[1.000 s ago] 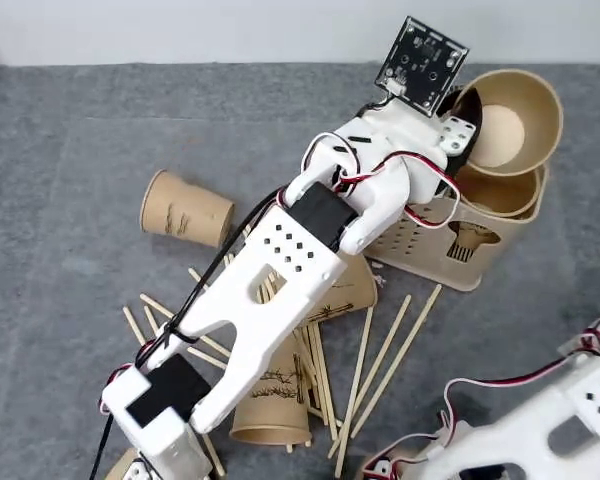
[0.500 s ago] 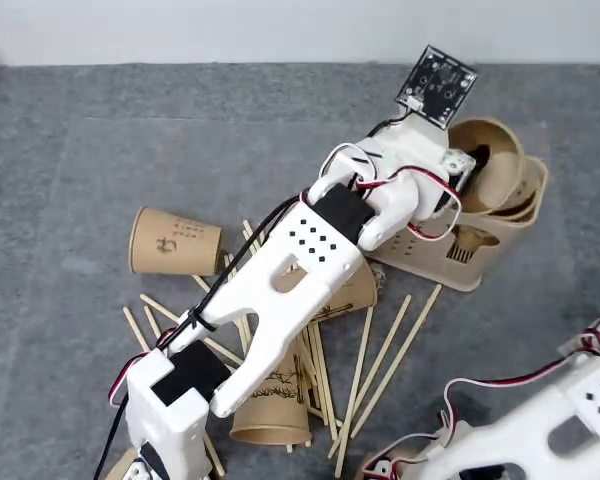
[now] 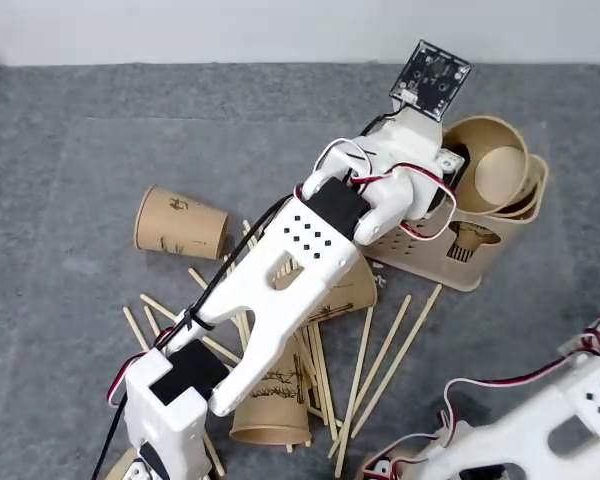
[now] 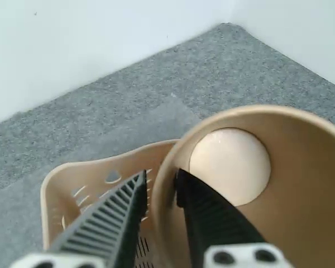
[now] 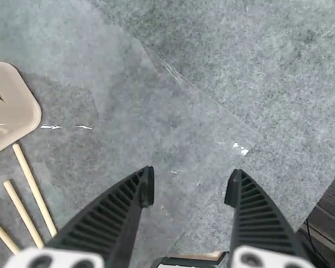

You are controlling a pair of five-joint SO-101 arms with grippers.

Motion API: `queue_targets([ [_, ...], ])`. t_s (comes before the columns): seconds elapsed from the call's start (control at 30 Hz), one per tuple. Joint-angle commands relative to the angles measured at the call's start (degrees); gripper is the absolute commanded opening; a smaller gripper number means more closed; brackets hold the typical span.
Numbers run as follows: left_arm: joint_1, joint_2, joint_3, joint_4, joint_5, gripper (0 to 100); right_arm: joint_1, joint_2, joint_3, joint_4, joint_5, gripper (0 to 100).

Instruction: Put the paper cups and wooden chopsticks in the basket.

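Grey tabletop (image 3: 70, 300): covered by a felt mat. The right pincer (image 5: 191, 178) is held over a bare patch at the near side, jaws spread wide and nothing between them.
Chopsticks (image 3: 380, 355): scattered loose across the near middle. None can be seen in the basket.
Near cup (image 3: 270, 400): laid on its side over the chopsticks, beside the left arm.
Hidden cup (image 3: 345, 295): partly covered by that arm, just in front of the basket.
Lone cup (image 3: 180, 223): on its side, well apart to the left.
Left pincer (image 4: 159, 181): just opening off the wall of a paper cup (image 3: 490, 165), one finger inside the rim and one outside.
Basket (image 3: 460, 250): at the far right, with that cup nested into cups already stacked in it.
Change: a second ago the gripped cup was held higher over the basket, and it has since been lowered into the stack. The lone cup has shifted a little.
Meaning: this delivery is judged all but done, with only the release to finish. Three cups and every chopstick are left.
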Motion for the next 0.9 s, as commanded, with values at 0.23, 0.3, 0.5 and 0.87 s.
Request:
queue_targets([
  [0.23,1.05,-2.73,-7.25,-9.85,0.70,12,0.48,-1.01,-0.18,-0.13,0.00,21.6],
  [0.3,2.29,-1.23,-7.16,-12.13,0.79,16,0.48,-1.01,-0.18,-0.13,0.00,21.6],
  [0.5,5.01,2.73,-7.25,-15.65,0.62,20,0.48,-1.01,-0.18,-0.13,0.00,21.6],
  [0.87,-3.08,-12.92,-6.99,0.79,0.70,20,0.13,-1.01,-1.93,-0.84,0.00,21.6],
])
